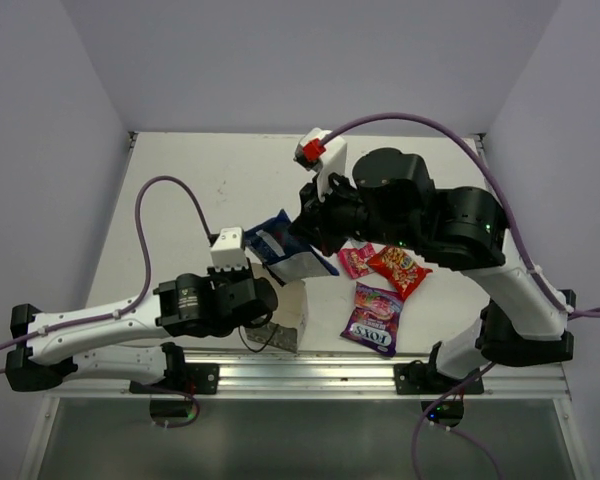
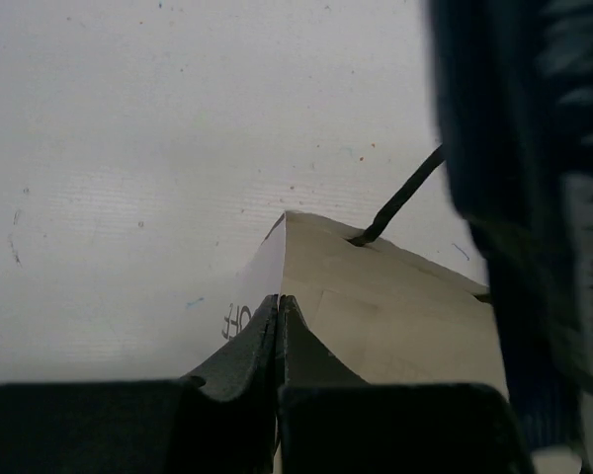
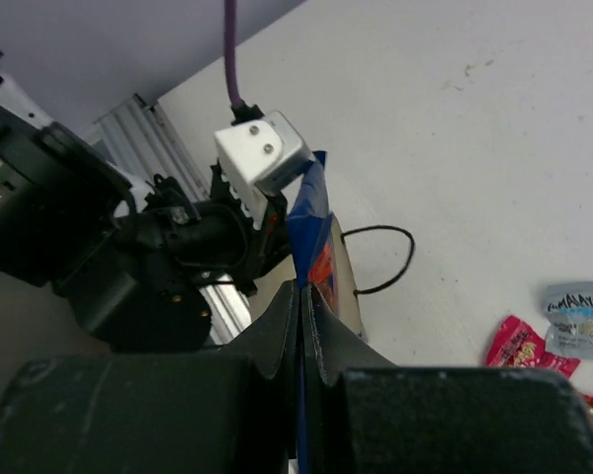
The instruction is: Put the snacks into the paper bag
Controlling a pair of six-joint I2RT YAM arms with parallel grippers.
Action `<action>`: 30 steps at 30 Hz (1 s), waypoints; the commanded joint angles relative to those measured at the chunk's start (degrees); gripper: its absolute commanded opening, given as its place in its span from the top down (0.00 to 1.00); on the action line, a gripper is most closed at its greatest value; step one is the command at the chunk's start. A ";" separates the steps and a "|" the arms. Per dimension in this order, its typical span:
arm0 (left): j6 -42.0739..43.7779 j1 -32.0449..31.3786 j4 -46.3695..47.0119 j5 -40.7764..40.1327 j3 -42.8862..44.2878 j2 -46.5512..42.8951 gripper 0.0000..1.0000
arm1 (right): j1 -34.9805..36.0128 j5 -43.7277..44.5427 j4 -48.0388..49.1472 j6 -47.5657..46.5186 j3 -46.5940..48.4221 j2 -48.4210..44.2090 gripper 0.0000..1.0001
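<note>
The paper bag (image 1: 292, 318) stands open near the table's front edge, pale beige inside (image 2: 405, 316), with a black cord handle (image 2: 399, 202). My left gripper (image 1: 268, 304) (image 2: 279, 302) is shut on the bag's wall, pinching its rim. My right gripper (image 1: 302, 238) (image 3: 301, 289) is shut on the blue-and-white snack packet (image 1: 282, 251) (image 3: 308, 212) and holds it edge-on just above the bag's mouth. To the right, three snacks lie on the table: a small pink one (image 1: 354, 260), a red one (image 1: 400, 268) and the purple Fox's one (image 1: 373, 318). A small silvery-blue packet (image 3: 576, 318) lies beside the pink one (image 3: 519, 348).
The aluminium rail (image 1: 310, 375) runs along the table's near edge, just in front of the bag. The left arm's white wrist camera (image 3: 262, 150) sits close to the held packet. Purple cables (image 1: 170, 190) arch above both arms.
</note>
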 commanded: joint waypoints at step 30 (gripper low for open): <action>-1.38 0.30 1.55 -2.93 1.87 -0.33 1.00 | 4.48 1.72 -15.49 7.12 0.41 1.48 1.00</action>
